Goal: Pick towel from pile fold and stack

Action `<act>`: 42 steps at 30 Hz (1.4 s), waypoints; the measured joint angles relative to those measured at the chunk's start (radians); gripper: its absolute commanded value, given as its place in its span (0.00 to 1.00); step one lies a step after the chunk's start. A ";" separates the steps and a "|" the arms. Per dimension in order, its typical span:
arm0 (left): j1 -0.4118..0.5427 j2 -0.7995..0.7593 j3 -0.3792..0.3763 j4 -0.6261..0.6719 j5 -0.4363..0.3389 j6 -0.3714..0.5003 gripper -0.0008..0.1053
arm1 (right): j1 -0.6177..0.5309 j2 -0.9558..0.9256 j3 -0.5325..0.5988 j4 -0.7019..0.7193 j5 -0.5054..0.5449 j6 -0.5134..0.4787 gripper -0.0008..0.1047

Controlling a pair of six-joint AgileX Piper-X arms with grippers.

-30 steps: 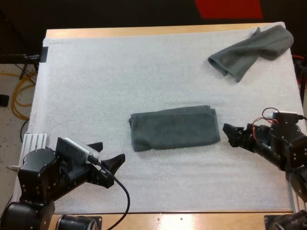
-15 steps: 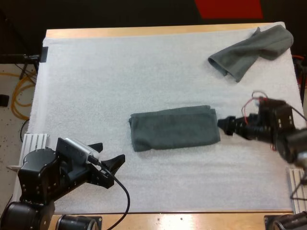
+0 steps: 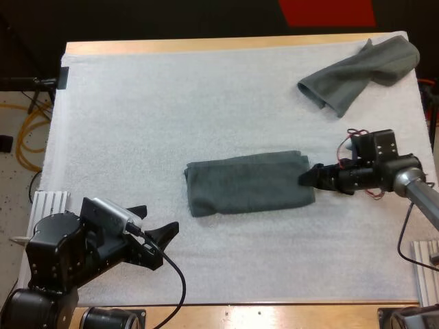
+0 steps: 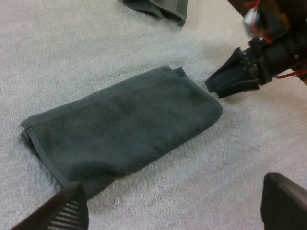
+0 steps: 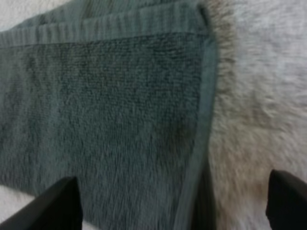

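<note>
High view: the folded towel [image 3: 248,184] lies flat in the middle of the mat [image 3: 171,103]. The right gripper [image 3: 306,179] is right at its right-hand edge, tips low. The left gripper [image 3: 159,218] sits at the near left, apart from the towel, fingers spread and empty. The crumpled towel [image 3: 360,72] is well apart at the far right corner, so nothing stands between gripper and cloth.

Left wrist view: its own fingers [image 4: 62,211] are wide apart, holding nothing. Beyond the folded towel, the right gripper noses at the short edge.

Right wrist view: fingers [image 5: 53,203] apart, gripping nothing, with the towel's hemmed edge lying between them. Here's the risk, I'd say: close on the top layer alone and the fold peels open. Push in too low and the cloth bunches or slides along the mat.
</note>
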 measured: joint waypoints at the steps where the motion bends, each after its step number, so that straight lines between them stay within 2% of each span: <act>1: 0.000 0.000 0.000 0.000 0.000 0.000 0.68 | 0.002 0.020 0.000 -0.020 -0.009 0.009 0.72; 6: 0.000 0.000 0.000 0.000 0.000 -0.002 0.68 | 0.019 0.079 -0.006 -0.094 -0.056 0.051 0.72; 13: 0.000 0.000 0.000 0.002 0.000 -0.002 0.68 | 0.088 0.136 -0.049 -0.122 -0.117 0.097 0.72; 16: 0.000 0.000 0.000 0.013 0.000 -0.002 0.68 | 0.106 0.153 -0.066 -0.122 -0.115 0.113 0.61; 18: 0.000 0.000 0.000 0.019 0.000 -0.002 0.68 | 0.108 0.159 -0.067 -0.121 -0.087 0.116 0.38; 19: 0.000 0.000 0.000 0.019 0.000 -0.002 0.68 | 0.108 0.160 -0.067 -0.118 -0.064 0.117 0.28; 20: 0.000 0.000 0.000 0.020 0.000 -0.003 0.68 | 0.108 0.160 -0.067 -0.114 -0.041 0.117 0.11; 21: 0.000 0.000 0.000 0.022 0.000 -0.004 0.68 | 0.109 0.160 -0.067 -0.108 -0.021 0.117 0.01; 24: 0.000 0.000 0.000 0.021 0.000 -0.004 0.68 | 0.111 0.155 -0.065 -0.080 0.049 0.096 0.01; 27: 0.000 0.000 0.000 0.021 0.000 -0.004 0.68 | 0.118 0.111 -0.065 -0.017 0.168 0.042 0.01; 33: 0.000 0.000 0.000 0.021 0.000 -0.006 0.68 | 0.120 -0.043 -0.059 0.139 0.520 -0.138 0.01; 36: 0.000 0.000 0.000 0.021 0.000 -0.006 0.68 | 0.120 -0.109 -0.059 0.178 0.690 -0.228 0.01; 38: 0.000 0.000 0.000 0.021 0.000 -0.006 0.68 | 0.120 -0.140 -0.059 0.188 0.803 -0.253 0.01; 40: 0.000 0.000 0.000 0.021 0.000 -0.006 0.68 | 0.120 -0.161 -0.059 0.198 0.839 -0.257 0.01; 42: 0.000 0.000 0.000 0.021 0.000 -0.006 0.68 | 0.122 -0.167 -0.072 0.212 0.799 -0.236 0.01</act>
